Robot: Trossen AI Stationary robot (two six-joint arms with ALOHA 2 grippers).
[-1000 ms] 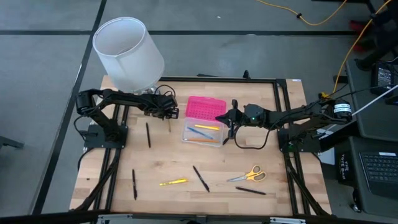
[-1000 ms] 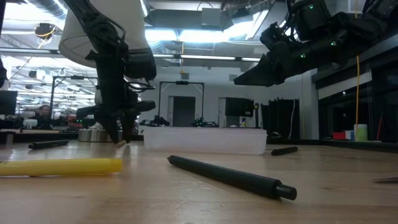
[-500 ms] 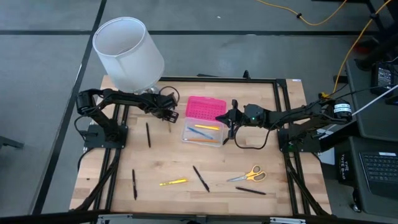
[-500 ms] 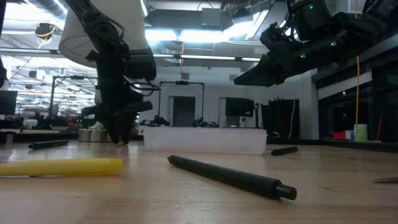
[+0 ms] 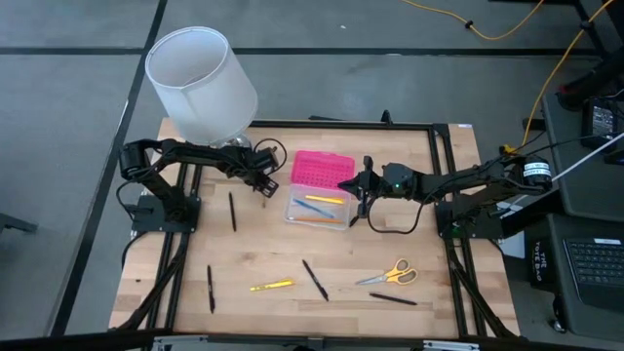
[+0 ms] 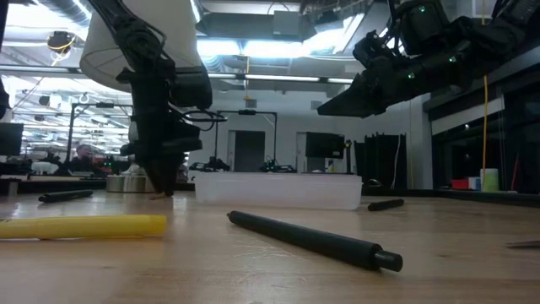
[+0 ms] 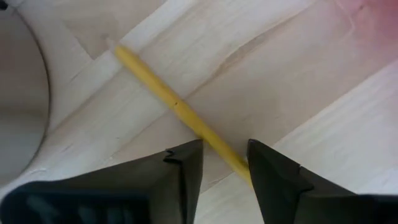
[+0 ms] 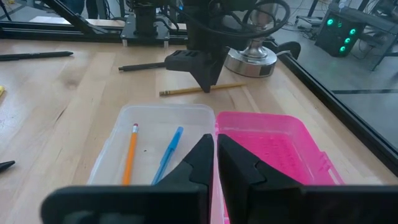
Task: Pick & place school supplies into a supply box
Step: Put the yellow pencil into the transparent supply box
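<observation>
My left gripper (image 7: 224, 163) straddles the yellow pencil (image 7: 177, 109) lying on the table (image 7: 298, 93) beside the pink case (image 5: 322, 169), fingers not yet clamped; my right gripper (image 8: 215, 158) hovers pinched shut above the case.

Wide bare wood lies between my two arms and the table's (image 5: 185, 268) front edge, broken only by scattered pens, a yellow marker (image 5: 270, 286) and scissors (image 5: 389, 274). Behind my left gripper (image 5: 261, 184) the lamp base (image 8: 251, 59) and white lampshade (image 5: 200, 83) crowd the back corner; the open supply box (image 5: 317, 209) fills the centre.
</observation>
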